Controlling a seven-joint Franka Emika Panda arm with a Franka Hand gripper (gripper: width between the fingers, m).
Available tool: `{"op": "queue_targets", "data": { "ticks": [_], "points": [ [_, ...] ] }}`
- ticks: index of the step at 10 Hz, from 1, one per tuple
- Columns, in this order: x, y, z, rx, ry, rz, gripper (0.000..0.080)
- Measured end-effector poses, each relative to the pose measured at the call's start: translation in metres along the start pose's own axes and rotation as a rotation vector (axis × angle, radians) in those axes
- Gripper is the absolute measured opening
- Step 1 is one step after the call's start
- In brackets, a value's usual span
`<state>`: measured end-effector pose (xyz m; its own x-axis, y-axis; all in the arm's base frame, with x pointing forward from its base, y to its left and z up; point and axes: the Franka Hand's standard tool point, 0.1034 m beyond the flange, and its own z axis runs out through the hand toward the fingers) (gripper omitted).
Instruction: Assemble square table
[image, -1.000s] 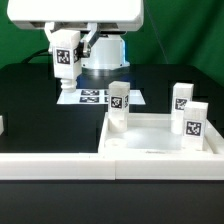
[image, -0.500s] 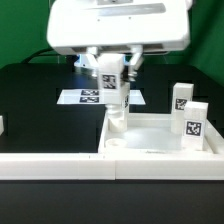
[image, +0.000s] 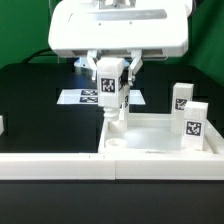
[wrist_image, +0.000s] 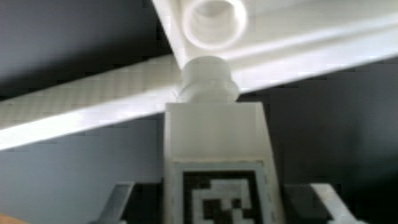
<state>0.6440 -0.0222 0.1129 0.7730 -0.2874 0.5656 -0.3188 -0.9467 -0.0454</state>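
Tabletop (image: 160, 135) cut off at frame edge, pincer (image: 110, 82) fingertips behind held leg (image: 110, 85)

Exterior view faces tabletop (image: 160, 135); wrist view, blurry, perhaps nearer.

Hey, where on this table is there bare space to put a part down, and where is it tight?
Free: the black table on the exterior view's left, between the marker board and the long white rail. Also the tabletop floor between the two standing legs and the gripper. Crowded: the tabletop's corner under the held leg.
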Motion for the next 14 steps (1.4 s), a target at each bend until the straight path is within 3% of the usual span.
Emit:
{"op": "queue_targets", "data": {
  "ticks": [1,6,8,14],
  "points": [
    [-0.008,0.002,0.008,-0.009,-0.009,-0.007,0.0285],
    [0.003,-0.009,0.023,-0.004,0.009,-0.017,0.0285],
    [-0.002,-0.009,0.029,-0.008,0.001,-0.022,0.0285],
    [-0.010,-0.013,0.030,-0.009,0.003,-0.036,0.0285]
  ]
}}
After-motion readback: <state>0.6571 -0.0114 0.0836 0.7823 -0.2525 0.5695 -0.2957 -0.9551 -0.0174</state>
